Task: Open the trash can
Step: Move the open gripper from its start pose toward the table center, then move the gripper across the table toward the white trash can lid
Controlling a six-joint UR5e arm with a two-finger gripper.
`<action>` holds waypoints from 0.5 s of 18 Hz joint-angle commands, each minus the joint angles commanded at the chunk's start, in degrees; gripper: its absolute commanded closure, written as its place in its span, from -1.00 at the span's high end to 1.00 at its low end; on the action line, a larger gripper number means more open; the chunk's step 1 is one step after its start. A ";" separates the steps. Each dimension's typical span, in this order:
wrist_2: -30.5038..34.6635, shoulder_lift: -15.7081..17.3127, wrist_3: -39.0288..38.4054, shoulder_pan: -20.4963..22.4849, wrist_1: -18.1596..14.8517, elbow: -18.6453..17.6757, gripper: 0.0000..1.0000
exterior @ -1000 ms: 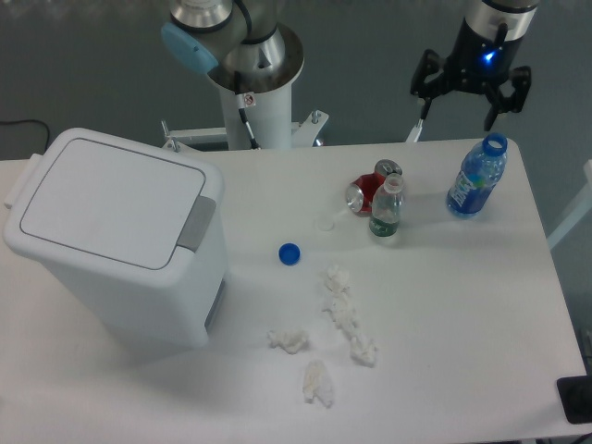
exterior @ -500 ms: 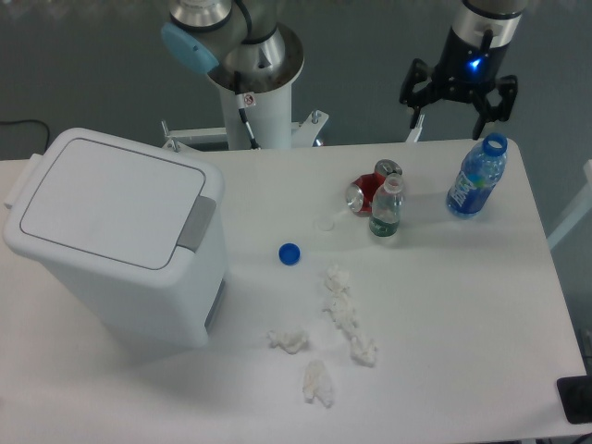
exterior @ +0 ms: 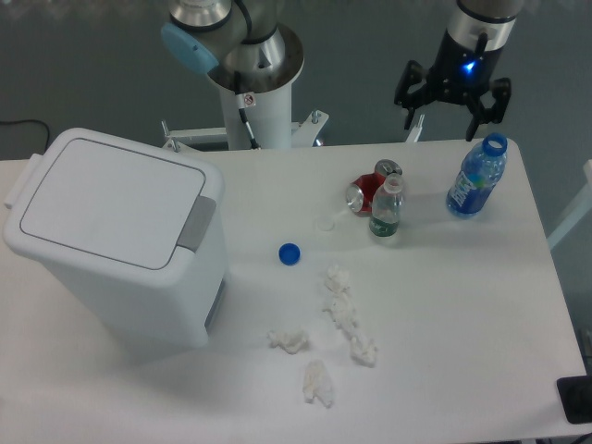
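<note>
Trash can lid down, your gripper open and far off at upper right.

Your gripper (exterior: 452, 100) hangs above the far table edge at the upper right of the frame, fingers spread wide, nothing between them, blue light lit on the wrist. The trash can (exterior: 116, 233) sits at the left of the frame on the white table (exterior: 462, 324), lid flat and closed, grey push-button (exterior: 195, 223) on the rim facing frame right. Well apart from your gripper. Below the gripper: blue-tinted bottle (exterior: 477, 176), uncapped, at right; small clear bottle (exterior: 387, 207) touching a red can (exterior: 366, 192) lying on its side near center top. Blue cap (exterior: 289, 253) loose mid-table. Crumpled tissue bits (exterior: 347, 319) scattered lower center.
</note>
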 joint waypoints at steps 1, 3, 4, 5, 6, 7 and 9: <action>-0.36 0.00 -0.53 0.00 -0.09 0.00 1.00; -0.45 0.00 -2.63 -0.52 -0.09 -0.09 1.00; -0.45 0.00 -4.99 -1.31 0.00 0.17 1.00; -0.54 0.00 -7.45 -2.28 0.00 0.61 1.00; -0.36 -0.17 -9.74 -3.50 -0.09 1.66 1.00; -0.19 -0.44 -11.59 -4.65 -0.52 2.37 1.00; -0.36 -0.62 -13.44 -5.88 -0.79 3.07 0.98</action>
